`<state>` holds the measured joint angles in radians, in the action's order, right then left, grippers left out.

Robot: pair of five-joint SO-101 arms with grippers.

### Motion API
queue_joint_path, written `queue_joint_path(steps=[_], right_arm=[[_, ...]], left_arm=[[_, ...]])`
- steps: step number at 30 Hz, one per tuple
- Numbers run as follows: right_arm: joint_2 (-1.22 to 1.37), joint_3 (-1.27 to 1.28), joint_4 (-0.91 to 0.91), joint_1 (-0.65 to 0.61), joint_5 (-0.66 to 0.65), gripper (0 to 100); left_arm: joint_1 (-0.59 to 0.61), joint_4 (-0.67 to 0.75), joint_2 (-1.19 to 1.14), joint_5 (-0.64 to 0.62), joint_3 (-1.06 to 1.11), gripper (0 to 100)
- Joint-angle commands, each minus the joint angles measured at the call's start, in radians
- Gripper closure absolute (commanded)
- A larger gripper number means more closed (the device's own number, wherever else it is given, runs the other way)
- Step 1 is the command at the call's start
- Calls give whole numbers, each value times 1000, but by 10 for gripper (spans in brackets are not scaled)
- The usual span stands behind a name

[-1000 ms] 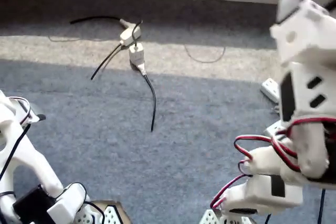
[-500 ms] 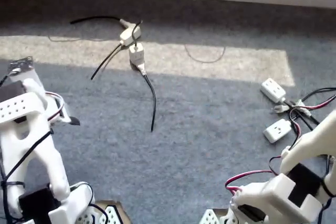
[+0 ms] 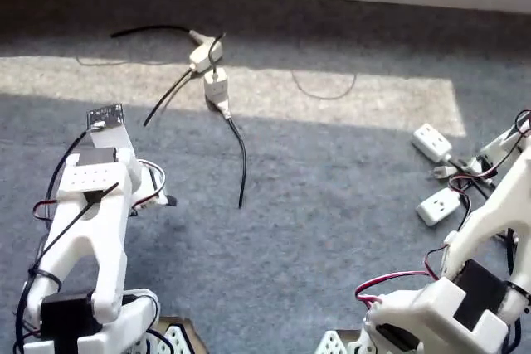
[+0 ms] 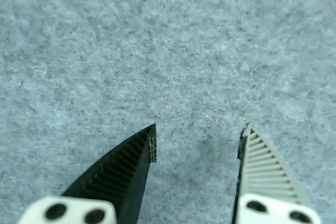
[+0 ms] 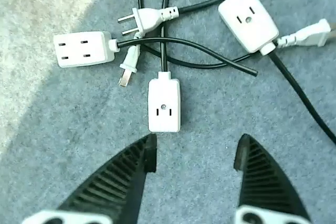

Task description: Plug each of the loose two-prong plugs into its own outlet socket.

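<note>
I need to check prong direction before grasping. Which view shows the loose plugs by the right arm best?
The right wrist view: the loose plugs lie just beyond the open right pincer, prongs plainly visible. In the high view the plugs are small and far, between two sockets. The left wrist view faces carpet.

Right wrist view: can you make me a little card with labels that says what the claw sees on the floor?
claw: right gripper, open, holding nothing
closest socket: outlet socket, just past the fingertips, empty
other sockets: double socket and square socket, both empty
loose plugs: first plug, second plug, third plug, none plugged in
cords: black cords, crossing each other
floor: grey carpet
</note>
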<state>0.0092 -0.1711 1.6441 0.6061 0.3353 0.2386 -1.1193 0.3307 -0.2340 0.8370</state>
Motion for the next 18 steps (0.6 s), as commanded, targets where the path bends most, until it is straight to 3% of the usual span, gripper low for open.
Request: queue_joint_path(steps=[1, 8, 14, 18], right_arm=[[-18, 165, -147, -47, 95, 760], [-24, 506, -487, -111, 229, 760], [-18, 556, -570, -111, 308, 760], [-16, 645, -730, -111, 305, 760]], left_arm=[[-12, 55, 12, -5, 8, 741], [-13, 58, 12, 0, 19, 741], [-15, 58, 12, 0, 19, 741], [-15, 58, 12, 0, 19, 741]])
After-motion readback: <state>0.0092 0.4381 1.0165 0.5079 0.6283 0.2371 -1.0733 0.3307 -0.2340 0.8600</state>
